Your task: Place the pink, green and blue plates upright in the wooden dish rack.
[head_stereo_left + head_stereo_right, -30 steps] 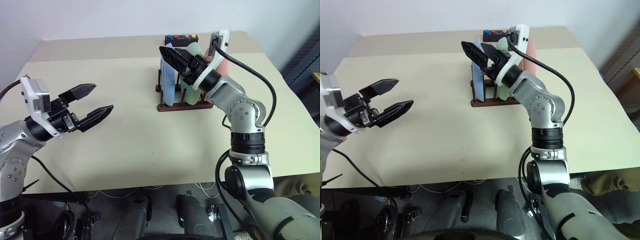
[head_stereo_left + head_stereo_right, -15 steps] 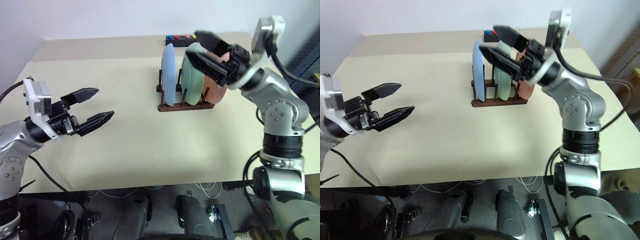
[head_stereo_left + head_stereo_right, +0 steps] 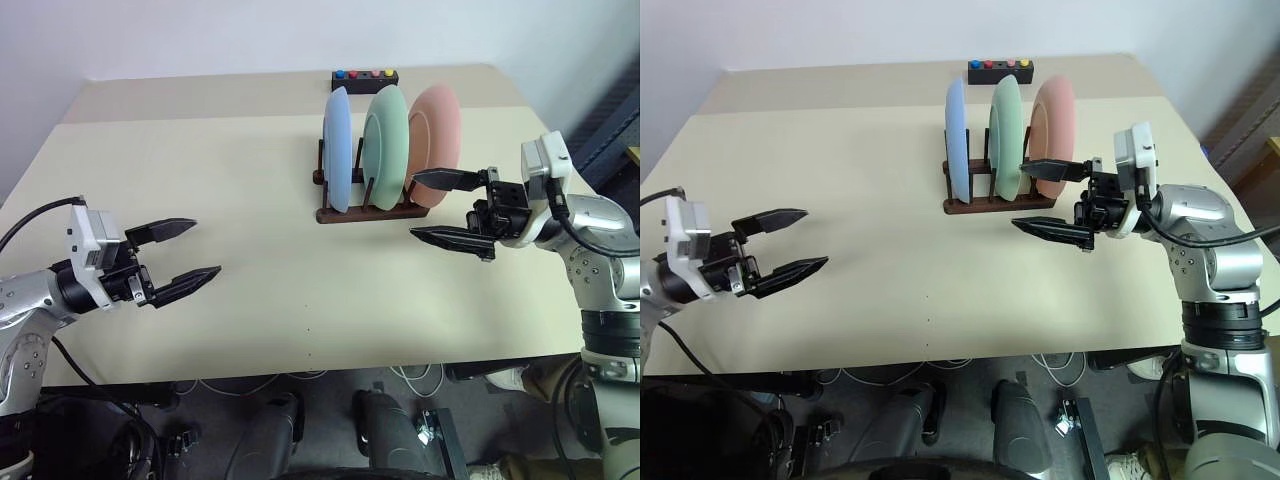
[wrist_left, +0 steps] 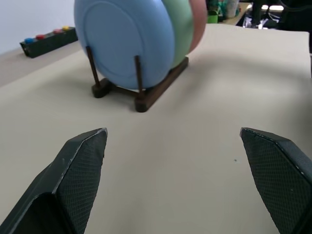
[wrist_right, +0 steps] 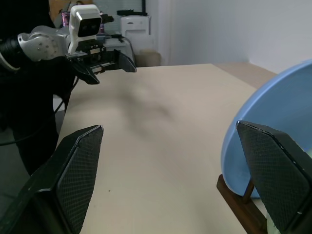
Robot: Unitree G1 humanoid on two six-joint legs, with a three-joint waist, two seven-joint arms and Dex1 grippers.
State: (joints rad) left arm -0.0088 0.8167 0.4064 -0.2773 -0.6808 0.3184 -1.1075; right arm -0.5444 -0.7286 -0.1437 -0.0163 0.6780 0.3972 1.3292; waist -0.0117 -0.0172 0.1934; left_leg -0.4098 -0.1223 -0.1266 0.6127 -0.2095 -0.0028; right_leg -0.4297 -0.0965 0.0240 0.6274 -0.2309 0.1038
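I am seeing my right claw (image 3: 440, 208) pulled back from the dark wooden dish rack (image 3: 365, 212), both claws (left claw (image 3: 180, 255) too) gaping wide, empty. Smooth round blue plate (image 3: 338, 148), green plate (image 3: 386, 144) and pink plate (image 3: 436, 140) are standing upright between thin pegs on the matte beige tabletop (image 3: 250, 150).
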